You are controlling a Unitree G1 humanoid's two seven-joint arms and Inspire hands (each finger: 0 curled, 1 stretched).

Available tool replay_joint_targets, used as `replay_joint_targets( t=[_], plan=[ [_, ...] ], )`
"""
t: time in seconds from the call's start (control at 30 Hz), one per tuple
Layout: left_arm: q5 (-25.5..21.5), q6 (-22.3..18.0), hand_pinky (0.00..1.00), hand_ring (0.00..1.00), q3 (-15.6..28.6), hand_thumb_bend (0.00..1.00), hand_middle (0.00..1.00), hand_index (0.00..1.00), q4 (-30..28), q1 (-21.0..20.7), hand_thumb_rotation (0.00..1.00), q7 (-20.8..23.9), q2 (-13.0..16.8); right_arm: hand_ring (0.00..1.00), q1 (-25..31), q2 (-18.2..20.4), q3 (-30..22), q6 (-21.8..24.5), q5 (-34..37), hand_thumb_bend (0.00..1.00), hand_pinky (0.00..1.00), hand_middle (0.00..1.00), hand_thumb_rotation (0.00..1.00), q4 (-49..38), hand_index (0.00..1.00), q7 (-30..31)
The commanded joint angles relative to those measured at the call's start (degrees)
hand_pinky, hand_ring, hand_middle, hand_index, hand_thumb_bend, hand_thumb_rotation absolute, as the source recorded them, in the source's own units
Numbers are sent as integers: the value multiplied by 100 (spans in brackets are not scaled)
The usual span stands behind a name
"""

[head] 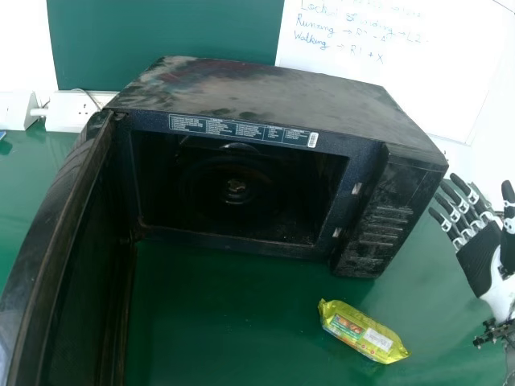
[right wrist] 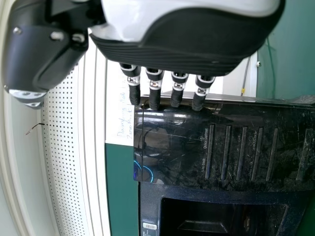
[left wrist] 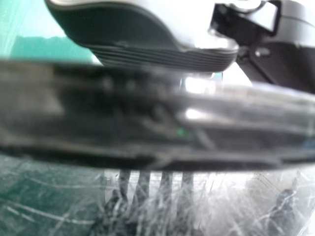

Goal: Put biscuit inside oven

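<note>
Evidently the oven [head: 265, 92] door [head: 58, 241] stands open for loading, biscuit [head: 360, 331] in front — right robot hand [head: 480, 257] spread, left robot hand [left wrist: 142, 37] — I cannot tell.

A green table [head: 233, 322] with a glossy top. On it sits a black oven [head: 273, 90], its door [head: 56, 241] swung wide open at the left and reaching toward the viewer. In front of the oven's right side, a yellow-green biscuit packet [head: 362, 330] lies slantwise on the tabletop, apart from the oven. White sockets [head: 72, 111] show by the table's back left edge.
</note>
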Motion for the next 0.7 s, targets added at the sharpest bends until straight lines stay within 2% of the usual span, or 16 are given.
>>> replay_joint_targets(
  t=[0.0,0.2,0.27,0.3,0.37,0.43,0.47,0.5,0.53,0.57,0.6,0.63,0.67],
  plan=[
    [-8,-22,85,91,25,78,92,88,-29,6,100,-2,12,100,-3,23,13,-12,34,89,100,100,100,-3,100,3],
    [-36,2,86,92,40,77,92,89,-34,20,100,-38,72,100,-20,-24,13,-30,46,89,100,100,100,-2,100,85],
    [-24,-18,84,91,48,76,91,89,-16,14,100,-32,66,100,28,-33,34,-258,-108,89,100,100,100,-14,100,182],
    [-23,-10,82,90,49,75,92,89,-25,24,100,-25,68,100,106,-36,47,-400,-254,89,100,100,100,-107,100,182],
    [-36,47,80,90,49,81,91,91,-71,71,100,-2,82,100,288,-158,138,-974,-737,89,100,100,100,-246,100,394],
    [-47,39,80,88,51,94,90,89,-67,78,98,-3,81,100,497,-271,179,-1436,-1182,89,100,100,100,-433,100,510],
    [-40,32,79,87,51,97,89,88,-70,83,96,3,72,100,590,-356,200,-1690,-1355,89,100,100,100,-491,100,662],
    [-26,-16,81,88,59,97,90,89,-31,46,97,-6,61,100,619,-324,205,-2074,-1466,89,100,100,100,-491,100,797],
    [-41,-24,76,84,53,88,87,87,-13,38,93,-13,56,100,649,-323,225,-2382,-1568,89,100,100,100,-502,100,914],
    [-34,-13,75,82,51,85,86,87,-21,43,91,-5,54,100,698,-349,249,-2624,-1741,89,100,100,100,-579,100,940],
    [-49,14,72,81,37,85,85,86,-48,60,91,4,55,100,786,-426,262,-2700,-1911,90,100,100,100,-684,100,940],
    [-49,34,72,81,25,91,85,86,-70,68,91,20,47,100,855,-503,272,-2731,-1988,90,100,100,99,-774,100,974],
    [-45,27,71,81,28,92,85,86,-61,59,88,17,48,100,933,-570,266,-2761,-2143,90,100,100,99,-887,100,938]
  ],
)
